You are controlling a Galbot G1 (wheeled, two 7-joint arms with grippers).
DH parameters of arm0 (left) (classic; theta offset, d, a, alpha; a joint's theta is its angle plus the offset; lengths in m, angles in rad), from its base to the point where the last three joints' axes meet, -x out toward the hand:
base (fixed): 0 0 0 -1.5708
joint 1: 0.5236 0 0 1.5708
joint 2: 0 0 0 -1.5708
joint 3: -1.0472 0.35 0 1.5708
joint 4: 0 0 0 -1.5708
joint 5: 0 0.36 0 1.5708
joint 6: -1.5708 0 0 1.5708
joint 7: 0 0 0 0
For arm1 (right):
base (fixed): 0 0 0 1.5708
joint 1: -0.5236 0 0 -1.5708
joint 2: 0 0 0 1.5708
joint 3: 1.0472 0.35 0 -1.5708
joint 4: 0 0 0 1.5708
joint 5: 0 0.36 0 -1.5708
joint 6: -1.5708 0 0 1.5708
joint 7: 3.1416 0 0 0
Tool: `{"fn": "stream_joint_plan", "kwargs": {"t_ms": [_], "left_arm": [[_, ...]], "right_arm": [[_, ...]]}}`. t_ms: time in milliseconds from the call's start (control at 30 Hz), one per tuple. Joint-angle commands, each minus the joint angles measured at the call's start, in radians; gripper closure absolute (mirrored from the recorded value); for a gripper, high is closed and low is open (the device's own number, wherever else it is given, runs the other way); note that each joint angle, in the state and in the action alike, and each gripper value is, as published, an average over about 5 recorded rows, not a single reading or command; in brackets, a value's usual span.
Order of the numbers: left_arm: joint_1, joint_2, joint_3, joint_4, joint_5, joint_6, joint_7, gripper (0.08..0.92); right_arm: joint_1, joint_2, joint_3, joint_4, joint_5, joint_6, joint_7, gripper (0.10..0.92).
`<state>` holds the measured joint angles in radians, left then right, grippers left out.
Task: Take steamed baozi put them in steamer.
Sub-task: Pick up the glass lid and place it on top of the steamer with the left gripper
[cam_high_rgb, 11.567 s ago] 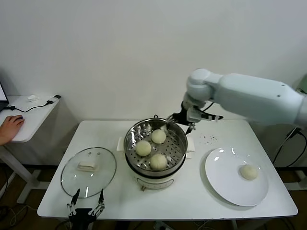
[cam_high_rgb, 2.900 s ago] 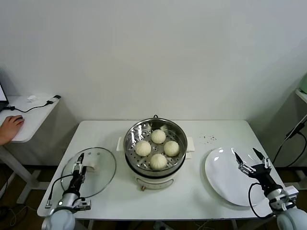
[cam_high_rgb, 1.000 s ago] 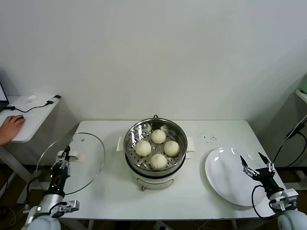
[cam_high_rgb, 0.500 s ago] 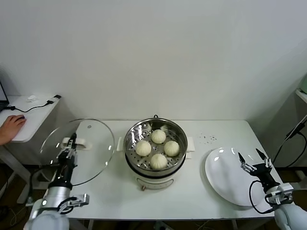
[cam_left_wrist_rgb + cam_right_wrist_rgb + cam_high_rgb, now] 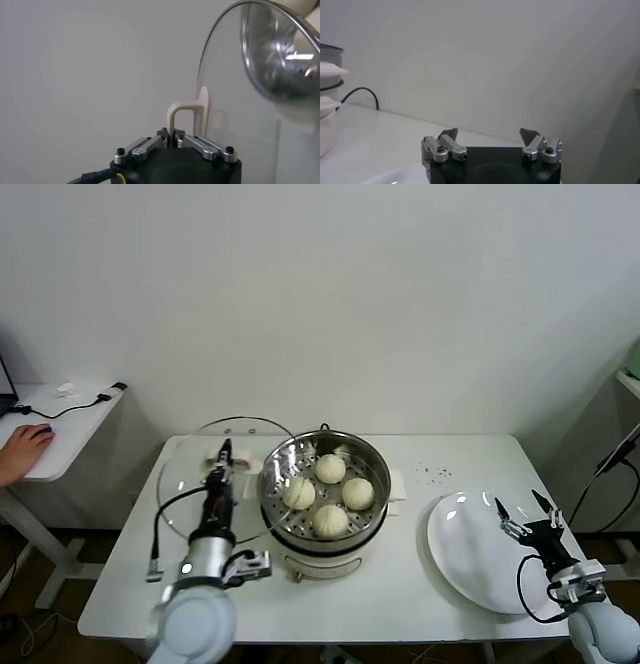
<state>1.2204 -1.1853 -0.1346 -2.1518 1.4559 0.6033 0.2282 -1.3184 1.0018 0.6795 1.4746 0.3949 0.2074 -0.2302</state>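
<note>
Several cream-white baozi (image 5: 330,469) lie on the perforated tray inside the steel steamer (image 5: 372,459) at the table's middle. My left gripper (image 5: 222,456) is shut on the white handle (image 5: 186,116) of the round glass lid (image 5: 190,474) and holds the lid raised roughly level just left of the steamer, its rim overlapping the pot's left side. The lid also shows in the left wrist view (image 5: 260,80). My right gripper (image 5: 522,516) is open and empty over the white plate (image 5: 470,554) at the table's right; it also shows in the right wrist view (image 5: 490,135).
A side desk (image 5: 50,434) with a person's hand (image 5: 20,449) and a cable stands at the far left. Small dark specks (image 5: 432,474) lie on the table right of the steamer. The wall is close behind.
My left gripper has carried the glass lid to the right, from the table's left edge to right beside the steamer. The right gripper has moved from the steamer to over the plate.
</note>
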Motion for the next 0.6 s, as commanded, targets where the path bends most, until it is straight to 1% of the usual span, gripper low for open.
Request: {"fn": "stream_joint_plan", "kwargs": {"t_ms": [33,133,267,333,433,600], "left_arm": [[-0.19,-0.214,0.305,0.118,0.177,0.144,0.18,0.857],[-0.19,-0.274,0.323,0.159,0.19,0.144,0.171,0.857],[-0.181,-0.358,0.327,0.22,0.203,0.141,0.129,0.857],[-0.184,-0.387,0.323,0.251,0.206,0.139,0.106,0.857],[-0.201,-0.414,0.317,0.298,0.204,0.139,0.082,0.857],[-0.226,-0.437,0.315,0.365,0.203,0.144,0.059,0.857]], "right_arm": [[0.012,0.008,0.002,-0.017,-0.016,0.004,-0.001,0.203],[0.008,0.012,0.009,-0.023,-0.017,0.004,-0.002,0.203],[0.005,0.016,0.019,-0.033,-0.018,0.008,-0.007,0.203],[0.003,0.016,0.024,-0.034,-0.017,0.01,-0.009,0.203],[0.001,0.014,0.031,-0.035,-0.015,0.01,-0.01,0.203],[-0.001,0.01,0.042,-0.042,-0.013,0.013,-0.013,0.203]]}}
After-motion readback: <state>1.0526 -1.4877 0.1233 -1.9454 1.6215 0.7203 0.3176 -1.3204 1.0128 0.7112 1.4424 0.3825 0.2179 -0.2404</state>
